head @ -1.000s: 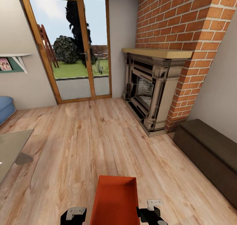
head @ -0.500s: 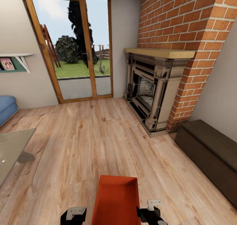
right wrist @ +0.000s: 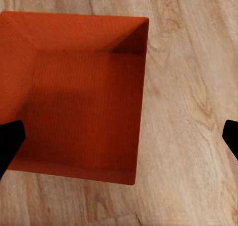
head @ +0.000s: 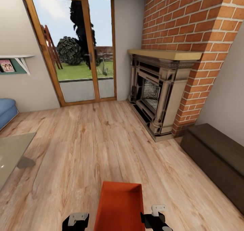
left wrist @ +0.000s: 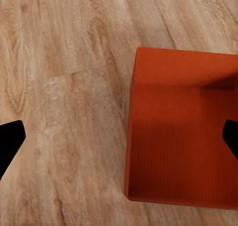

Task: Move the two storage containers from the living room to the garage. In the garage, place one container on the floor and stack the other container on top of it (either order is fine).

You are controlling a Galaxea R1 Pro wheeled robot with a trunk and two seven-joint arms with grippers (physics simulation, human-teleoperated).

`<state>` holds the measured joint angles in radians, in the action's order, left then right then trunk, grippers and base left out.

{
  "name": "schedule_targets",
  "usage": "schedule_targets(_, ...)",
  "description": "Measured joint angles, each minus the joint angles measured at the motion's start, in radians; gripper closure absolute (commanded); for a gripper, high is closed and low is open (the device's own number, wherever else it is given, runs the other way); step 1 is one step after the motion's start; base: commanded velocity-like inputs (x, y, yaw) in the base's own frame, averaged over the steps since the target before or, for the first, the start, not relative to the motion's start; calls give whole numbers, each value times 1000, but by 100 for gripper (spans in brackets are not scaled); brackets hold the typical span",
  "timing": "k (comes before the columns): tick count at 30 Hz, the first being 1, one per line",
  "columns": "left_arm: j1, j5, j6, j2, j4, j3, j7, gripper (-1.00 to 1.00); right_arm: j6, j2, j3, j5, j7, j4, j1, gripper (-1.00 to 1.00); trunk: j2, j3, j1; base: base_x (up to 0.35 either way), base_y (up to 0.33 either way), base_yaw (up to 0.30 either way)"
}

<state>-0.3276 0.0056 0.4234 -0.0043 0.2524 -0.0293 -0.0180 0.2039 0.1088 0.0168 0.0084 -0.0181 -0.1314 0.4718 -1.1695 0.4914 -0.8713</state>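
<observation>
- Head view: an orange-red open-top storage box (head: pixel 119 207) sits at the bottom middle, over the light wood-plank floor (head: pixel 101 146). The left hand (head: pixel 76 221) is just beside the box's left wall and the right hand (head: pixel 156 219) is just beside its right wall. I cannot tell here if the hands touch the box. Farther off stands a red-brick fireplace (head: pixel 159 92) with a pale wood shelf on top. Left of it is a tall glass door with a wood frame (head: pixel 76 51); grass and a dark tree show through it. A dark brown low cabinet (head: pixel 217 160) runs along the right wall. At the left edge are a corner of a glass-topped table (head: pixel 12 153), a bit of a blue sofa (head: pixel 6 110) and a small white wall shelf (head: pixel 18 60).
- Left wrist view: the box (left wrist: pixel 181 137) is seen from above, with its ribbed bottom and thin walls, over the wood floor (left wrist: pixel 64 87). Two dark fingertips (left wrist: pixel 9 144) show at the two side edges, far apart, so this hand is spread wide. One tip is over the floor and the other is over the inside of the box. They pinch nothing.
- Right wrist view: the box (right wrist: pixel 79 94) is seen from above, next to the wood floor (right wrist: pixel 188 112). Dark fingertips (right wrist: pixel 10 141) show at both side edges, far apart, so this hand is spread wide too. One is over the box and one over the floor.
</observation>
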Motion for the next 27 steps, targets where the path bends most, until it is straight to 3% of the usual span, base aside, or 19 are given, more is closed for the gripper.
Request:
schedule_targets(8, 0, 0, 0, 0, 0, 0, 0, -100, 0, 0, 0, 0, 0, 0, 0, -100, 0, 0, 0, 247, 0, 0)
schedule_targets(27, 0, 0, 0, 0, 0, 0, 0, -100, 0, 0, 0, 0, 0, 0, 0, -100, 0, 0, 0, 15, 0, -9)
